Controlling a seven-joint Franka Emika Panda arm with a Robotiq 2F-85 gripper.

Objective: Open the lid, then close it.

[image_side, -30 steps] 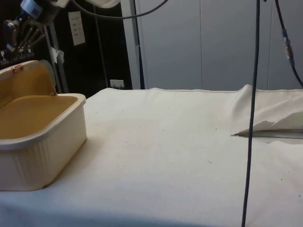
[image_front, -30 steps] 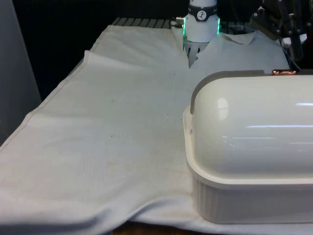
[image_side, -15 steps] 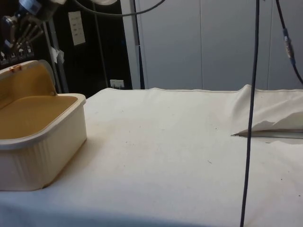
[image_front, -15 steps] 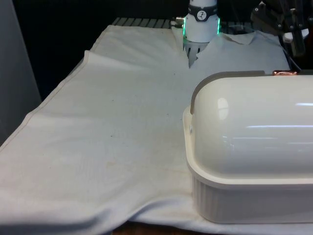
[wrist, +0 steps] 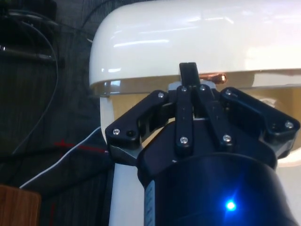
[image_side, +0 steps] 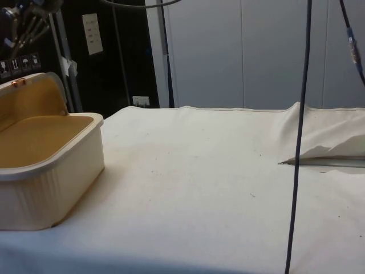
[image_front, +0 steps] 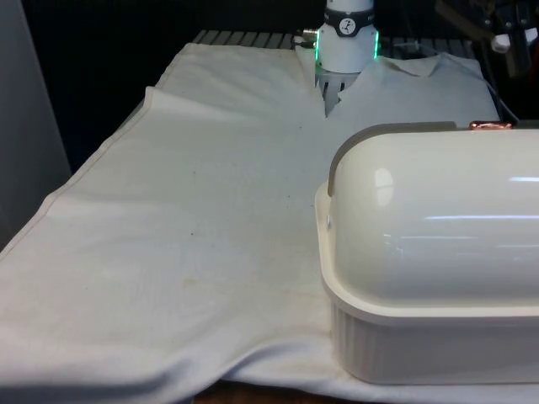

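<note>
A cream bread box (image_front: 396, 337) stands at the front view's right. Its domed lid (image_front: 438, 219) is rolled back, and the side view shows the tan inside (image_side: 34, 137) uncovered. A small copper handle (image_front: 490, 124) sits on the lid's upper edge (image_side: 19, 82). My black gripper (image_front: 514, 50) hangs well above and behind that handle, clear of it (image_side: 14, 34). In the wrist view the gripper (wrist: 189, 70) is shut with nothing between its fingers, and the copper handle (wrist: 214, 78) lies just beyond the tips.
The white cloth (image_front: 210, 210) covers the table, with folds near the far end (image_front: 404, 71) and a raised wrinkle (image_side: 325, 142) in the side view. A dark cable (image_side: 299, 137) hangs down in front of the side camera.
The gripper has risen, moving away from the copper handle. The lid and box have stayed as they were.
</note>
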